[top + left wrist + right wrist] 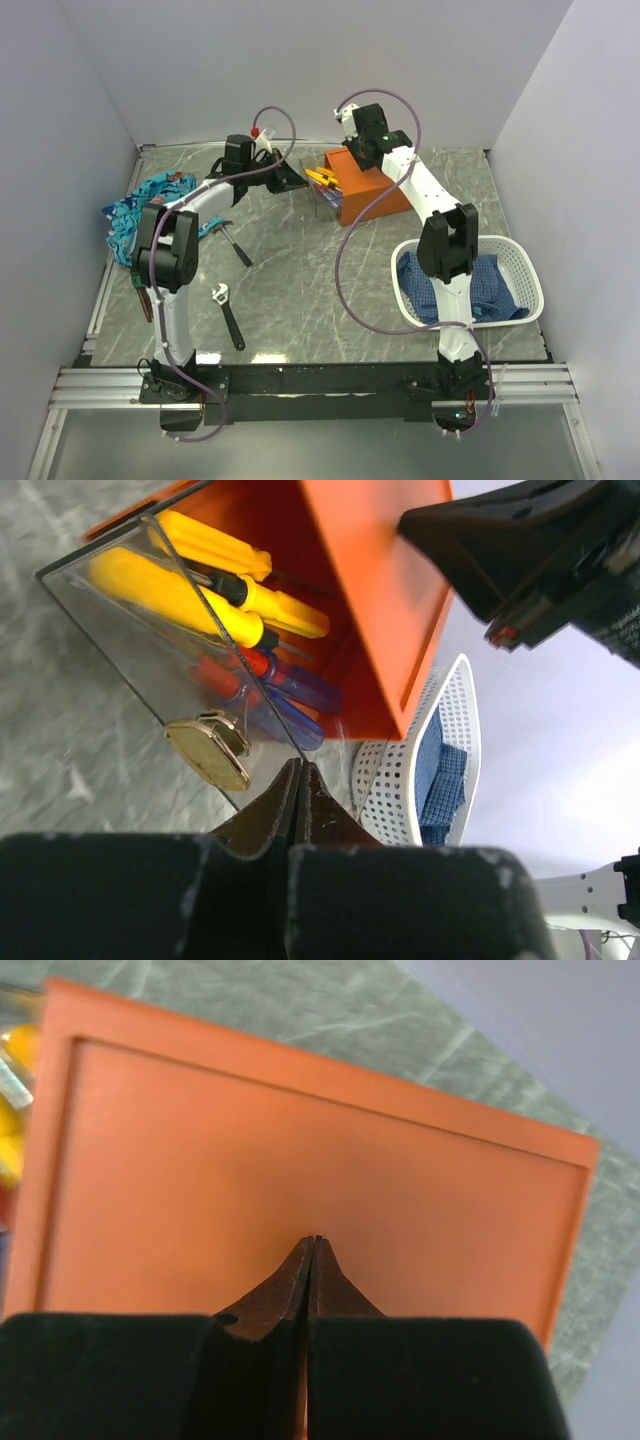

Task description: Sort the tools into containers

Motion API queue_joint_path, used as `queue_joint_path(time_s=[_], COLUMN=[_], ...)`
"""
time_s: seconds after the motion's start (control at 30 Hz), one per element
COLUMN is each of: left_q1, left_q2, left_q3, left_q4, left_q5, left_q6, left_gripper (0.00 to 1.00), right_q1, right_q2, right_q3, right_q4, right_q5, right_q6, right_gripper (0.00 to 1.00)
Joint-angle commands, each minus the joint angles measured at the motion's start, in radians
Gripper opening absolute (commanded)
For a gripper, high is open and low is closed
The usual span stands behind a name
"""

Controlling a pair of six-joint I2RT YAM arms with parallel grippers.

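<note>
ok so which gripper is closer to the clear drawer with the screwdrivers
Left. The left gripper, shut, is right at the clear drawer front wall; the right gripper, also shut, is over the orange box top, behind it.

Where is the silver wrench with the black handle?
In the top view, the black-handled silver adjustable wrench lies on the grey marbled table's left side, beside the left arm, nearer its base than the small black-handled hammer.
</note>
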Motion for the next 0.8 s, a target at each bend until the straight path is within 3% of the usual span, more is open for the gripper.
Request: queue_joint_path(time_s=[0.0,0.3,0.6,0.67,0.7,0.77], left_q1=[-0.04,-0.1,-0.153,-0.158,-0.158,-0.158], left_q2=[0.052,0.175,0.245,0.244,0.242,0.229], left_q3=[0.079,0.22,0.279,0.279,0.271,0.272], left_q4=[0.054,0.074,0.128,0.126,0.125,0.084], left_q5=[0.032,0.003,-0.034,-0.04,-0.046,-0.06], left_q6=[-0.008,-0.037,-0.061,-0.069,-0.072,-0.071], left_gripper=[0.01,0.01,0.08,0.14,0.3,0.44], right_q1=[0.008,0.009,0.018,0.018,0.021,0.02], right_q2=[0.032,0.031,0.029,0.031,0.034,0.037], right_q3=[-0.04,-0.092,-0.118,-0.118,-0.115,-0.115], right_q4=[-0.09,-0.135,-0.144,-0.144,-0.144,-0.144], right_q5=[-0.109,-0.192,-0.204,-0.203,-0.203,-0.199], right_q6=[0.008,0.026,0.031,0.031,0.031,0.032], right_gripper=[0.0,0.0,0.0,0.0,0.0,0.0])
